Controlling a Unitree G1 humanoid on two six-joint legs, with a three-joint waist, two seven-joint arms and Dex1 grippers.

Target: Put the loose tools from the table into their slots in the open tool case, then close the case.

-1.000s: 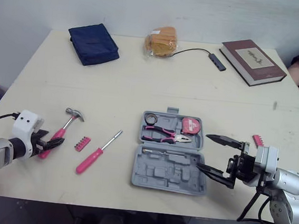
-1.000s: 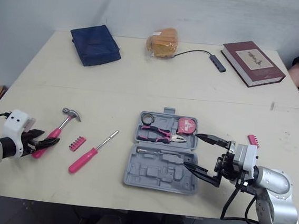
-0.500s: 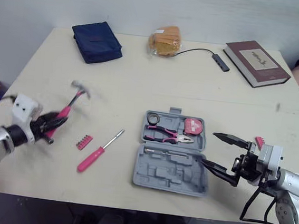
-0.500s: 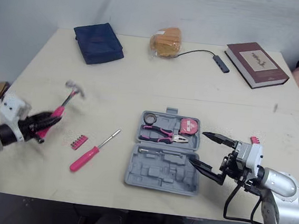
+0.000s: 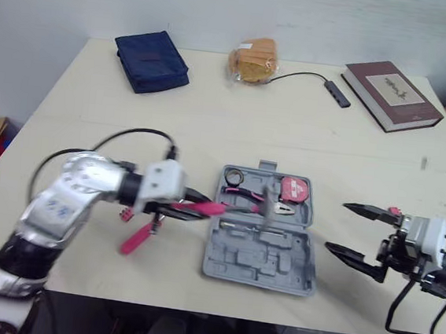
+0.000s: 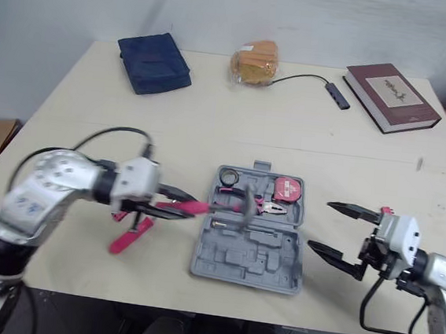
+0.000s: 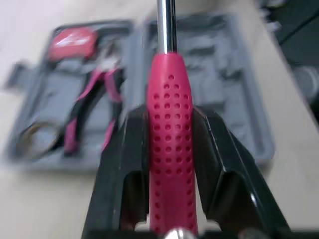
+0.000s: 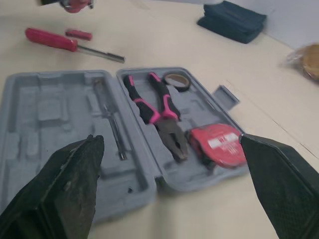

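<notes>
A: What has the left hand got?

B: Your left hand [image 5: 190,208] is clamped on the pink handle of the hammer [image 5: 213,208], with both fingers [image 7: 122,159] pressed against it; the shaft points toward the centre of the frame, out over the open tool case [image 5: 255,258]; the head is blurred, so I'd only guess that it hangs above the case's middle, and you can't tell whether it touches.

A: And the right?

B: Your right hand [image 5: 336,225] is at the lower right, fingers spread wide and holding nothing; it is just beside the case's right edge, not touching it.

A: Where are the other tools?

B: The pliers [image 8: 157,112] and the tape measure [image 8: 219,144] sit in the case's upper half; the pink-handled screwdriver [image 5: 135,240] and a small pink bit holder [image 5: 126,214] lie loose on the tabletop [image 5: 290,126], left of the case and near your left forearm.
</notes>
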